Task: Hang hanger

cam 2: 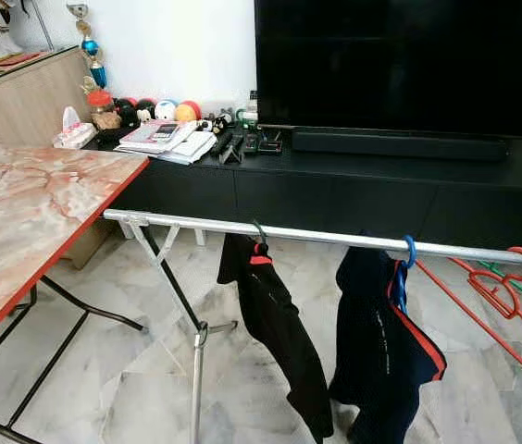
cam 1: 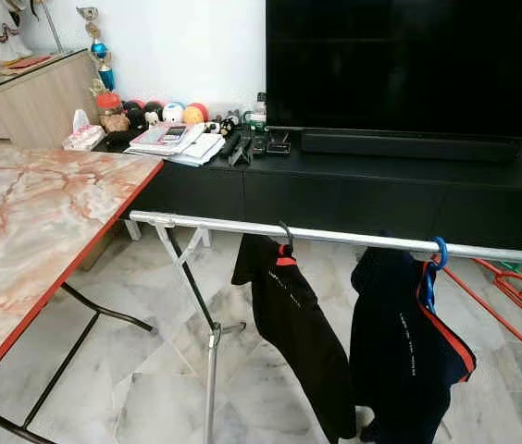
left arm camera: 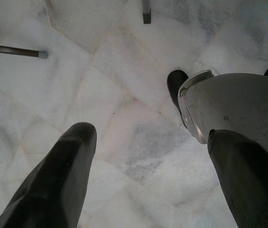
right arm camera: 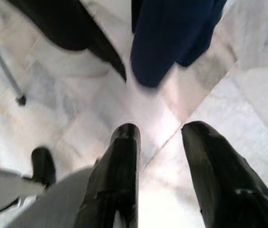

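Across the head views, a silver clothes rail [cam 1: 335,237] spans the room before a black TV cabinet [cam 1: 363,185], carrying a black shirt [cam 1: 293,324] on a black hanger [cam 1: 285,236] and a navy garment [cam 1: 404,342] on a blue hanger [cam 1: 437,259]; red hangers [cam 2: 511,277] sit at its right end. Beside it stands a marble worktop [cam 1: 30,222]. Down at the marble floor [left arm camera: 124,142], the wrist views show the left gripper [left arm camera: 150,175] and right gripper [right arm camera: 160,175] hanging with jaws released, grasping nothing.

Bright daylight; right wrist view perhaps motion-blurred.
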`<state>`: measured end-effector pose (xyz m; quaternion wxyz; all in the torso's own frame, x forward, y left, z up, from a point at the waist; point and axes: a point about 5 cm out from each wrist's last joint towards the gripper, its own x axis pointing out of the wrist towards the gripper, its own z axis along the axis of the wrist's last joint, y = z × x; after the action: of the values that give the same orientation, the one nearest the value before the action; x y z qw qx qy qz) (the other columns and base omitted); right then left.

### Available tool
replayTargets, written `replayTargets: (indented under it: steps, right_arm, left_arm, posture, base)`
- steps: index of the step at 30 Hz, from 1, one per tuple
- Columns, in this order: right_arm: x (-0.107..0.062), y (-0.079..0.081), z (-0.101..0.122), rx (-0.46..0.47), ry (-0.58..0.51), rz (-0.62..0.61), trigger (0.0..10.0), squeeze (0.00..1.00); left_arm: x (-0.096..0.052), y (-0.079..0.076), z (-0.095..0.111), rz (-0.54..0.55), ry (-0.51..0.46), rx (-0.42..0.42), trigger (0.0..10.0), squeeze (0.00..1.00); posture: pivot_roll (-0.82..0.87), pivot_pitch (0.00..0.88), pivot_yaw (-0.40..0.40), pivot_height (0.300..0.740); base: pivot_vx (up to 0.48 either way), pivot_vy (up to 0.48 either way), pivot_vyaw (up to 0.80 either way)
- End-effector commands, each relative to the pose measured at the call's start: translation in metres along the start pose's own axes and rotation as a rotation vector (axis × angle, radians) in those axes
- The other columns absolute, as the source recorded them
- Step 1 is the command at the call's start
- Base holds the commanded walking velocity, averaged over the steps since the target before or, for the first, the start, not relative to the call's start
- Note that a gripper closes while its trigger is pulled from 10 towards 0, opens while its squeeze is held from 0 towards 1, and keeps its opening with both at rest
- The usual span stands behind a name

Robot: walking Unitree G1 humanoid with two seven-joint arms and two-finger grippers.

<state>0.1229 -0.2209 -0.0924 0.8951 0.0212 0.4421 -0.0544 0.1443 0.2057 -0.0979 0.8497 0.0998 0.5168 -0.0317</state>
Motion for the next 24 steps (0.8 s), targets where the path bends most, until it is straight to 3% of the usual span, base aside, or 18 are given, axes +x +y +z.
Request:
replayTargets:
  steps: [1, 3, 5, 9, 10, 14, 16, 17, 18, 21, 24]
  right_arm:
    - [-0.001, -0.001, 0.001, 0.005, -0.016, 0.008, 10.0, 1.0]
    - [-0.003, -0.003, 0.002, 0.007, -0.035, 0.001, 10.0, 1.0]
    - [-0.013, -0.011, 0.023, 0.012, -0.241, -0.022, 10.0, 1.0]
    - [-0.029, -0.021, 0.056, 0.045, -0.479, -0.098, 10.0, 1.0]
    - [-0.042, -0.028, 0.081, 0.072, -0.639, -0.16, 10.0, 1.0]
    - [-0.051, -0.029, 0.106, 0.099, -0.76, -0.183, 10.0, 1.0]
    - [-0.057, -0.026, 0.128, 0.106, -0.853, -0.18, 10.0, 0.39]
    - [-0.057, -0.026, 0.128, 0.106, -0.853, -0.18, 10.0, 0.39]
    - [-0.065, -0.018, 0.149, 0.105, -0.935, -0.146, 10.0, 0.0]
    - [-0.074, -0.006, 0.166, 0.099, -1.001, -0.091, 10.0, 0.0]
    - [-0.075, 0.0, 0.168, 0.105, -1.006, -0.056, 10.0, 0.0]
  left_arm:
    - [-0.001, 0.001, -0.005, -0.006, 0.023, 0.017, 10.0, 0.0]
    - [-0.001, 0.001, -0.005, -0.007, 0.023, 0.017, 10.0, 0.0]
    - [-0.001, 0.0, -0.005, -0.007, 0.022, 0.015, 10.0, 0.0]
    - [-0.001, 0.001, -0.004, -0.006, 0.022, 0.015, 10.0, 0.0]
    - [-0.001, 0.001, -0.004, -0.006, 0.021, 0.016, 10.0, 0.0]
    - [-0.001, 0.001, -0.004, -0.007, 0.021, 0.019, 10.0, 0.0]
    - [-0.001, 0.001, -0.004, -0.007, 0.02, 0.02, 10.0, 0.0]
    - [-0.001, 0.001, -0.004, -0.007, 0.02, 0.02, 10.0, 0.0]
    - [-0.001, 0.001, -0.004, -0.005, 0.019, 0.017, 10.0, 0.0]
    - [-0.001, 0.003, -0.005, 0.008, 0.018, 0.01, 10.0, 0.0]
    - [-0.001, 0.004, -0.006, 0.018, 0.018, 0.005, 10.0, 0.0]
  posture:
    - [-0.05, 0.0, 0.017, 0.74]
    - [-0.05, 0.0, 0.014, 0.74]
    - [-0.05, 0.0, 0.011, 0.74]
    - [-0.06, 0.0, 0.01, 0.74]
    - [-0.06, 0.0, 0.012, 0.74]
    - [-0.06, 0.0, 0.015, 0.74]
    - [-0.06, 0.0, 0.016, 0.74]
    - [-0.06, 0.0, 0.016, 0.74]
    - [-0.05, 0.0, 0.011, 0.74]
    - [-0.05, 0.0, 0.014, 0.74]
    - [-0.05, 0.0, 0.016, 0.74]
  base:
    - [0.0, 0.0, 0.0]
    - [0.0, 0.0, 0.0]
    - [0.0, 0.0, 0.0]
    - [0.0, 0.0, 0.0]
    - [0.0, 0.0, 0.0]
    - [0.0, 0.0, 0.0]
    - [0.0, 0.0, 0.0]
    - [0.0, 0.0, 0.0]
    - [0.0, 0.0, 0.0]
    - [0.0, 0.0, 0.0]
    - [0.0, 0.0, 0.0]
